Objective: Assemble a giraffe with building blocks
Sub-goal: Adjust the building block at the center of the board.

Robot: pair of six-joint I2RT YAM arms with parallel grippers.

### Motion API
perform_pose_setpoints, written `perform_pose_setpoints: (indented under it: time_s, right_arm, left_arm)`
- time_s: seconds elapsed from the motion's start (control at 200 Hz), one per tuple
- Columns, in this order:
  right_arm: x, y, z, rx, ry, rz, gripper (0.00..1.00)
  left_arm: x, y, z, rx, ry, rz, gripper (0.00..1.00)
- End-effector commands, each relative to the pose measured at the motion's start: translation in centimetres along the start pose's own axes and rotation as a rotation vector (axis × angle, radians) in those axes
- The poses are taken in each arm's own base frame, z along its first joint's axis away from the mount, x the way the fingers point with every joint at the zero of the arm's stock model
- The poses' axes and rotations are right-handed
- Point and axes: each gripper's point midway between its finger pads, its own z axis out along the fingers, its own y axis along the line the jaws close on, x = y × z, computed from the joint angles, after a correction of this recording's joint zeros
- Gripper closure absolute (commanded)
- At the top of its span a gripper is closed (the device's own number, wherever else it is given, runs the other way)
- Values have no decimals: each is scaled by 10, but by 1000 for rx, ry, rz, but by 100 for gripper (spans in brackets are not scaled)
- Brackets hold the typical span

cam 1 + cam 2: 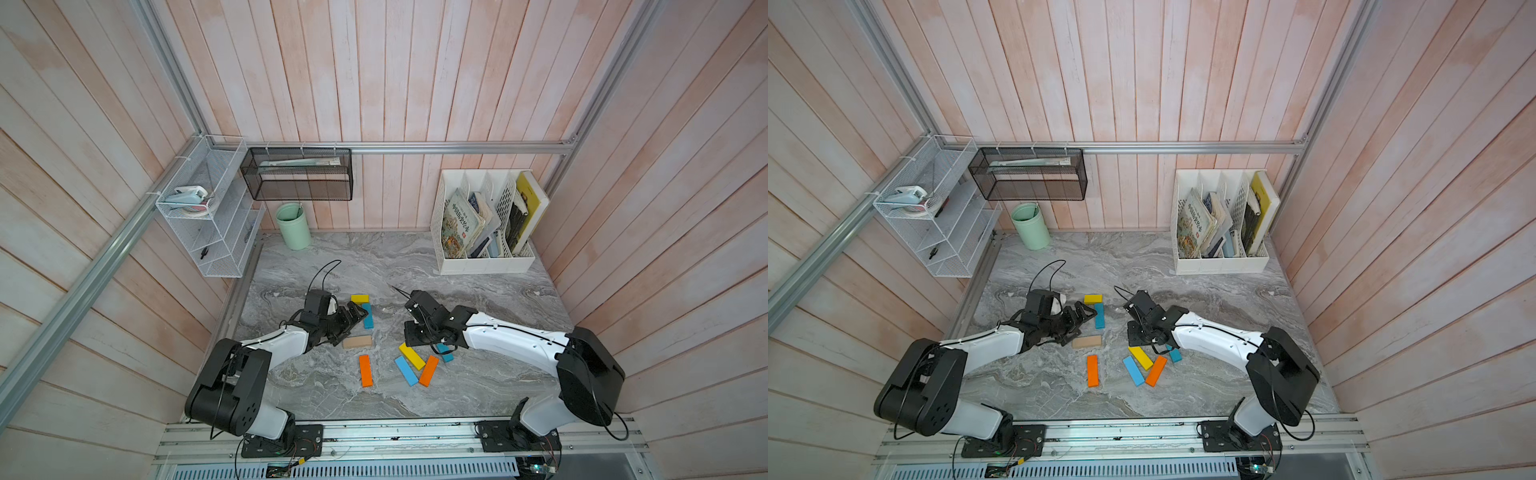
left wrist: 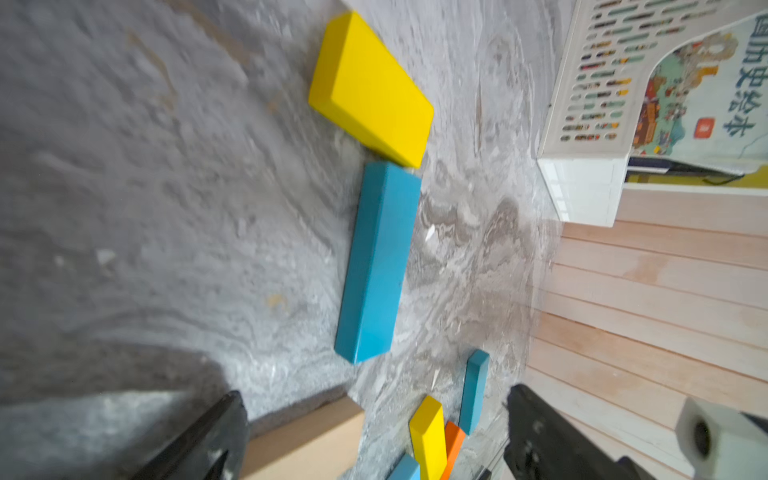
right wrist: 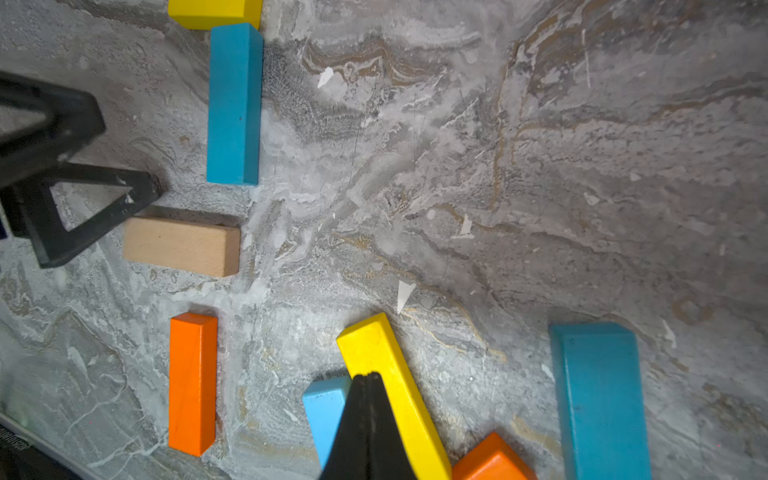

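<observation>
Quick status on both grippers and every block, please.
left gripper: open, empty.
right gripper: shut, empty.
yellow head block: flat, crosswise, touching teal neck block.
teal neck block: flat, placed.
tan block: flat, crosswise, unaligned.
orange block: flat, apart.
second yellow block: flat, loose.
light blue block: flat, loose.
second orange block: flat, loose.
second teal block: flat, loose.

Your two top views look steeply down from high above the front edge, facing the back wall. Both take in the whole table (image 1: 478,386) from afar. Your left wrist view sits low and close, looking along the tabletop toward the file rack (image 2: 582,195). Your right wrist view looks almost straight down at close range. Both wrist views share the teal block (image 2: 378,262) and the tan block (image 3: 183,245).
</observation>
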Motion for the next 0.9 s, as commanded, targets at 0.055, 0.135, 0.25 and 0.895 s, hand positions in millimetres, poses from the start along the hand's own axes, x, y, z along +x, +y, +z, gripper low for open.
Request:
perform_pose_setpoints:
  time_s: [0.055, 0.135, 0.25, 0.895]
  right_arm:
    - [2, -6, -4, 6, -3, -10, 100]
    - [3, -7, -7, 8, -9, -10, 100]
    - [6, -8, -8, -2, -6, -10, 100]
    - [26, 16, 1, -110, 56, -50, 100]
  left_arm:
    - [24, 7, -5, -58, 10, -4, 0]
    - [33, 10, -8, -71, 14, -3, 0]
    - [47, 14, -11, -81, 25, -7, 0]
    - [75, 5, -24, -141, 18, 21, 0]
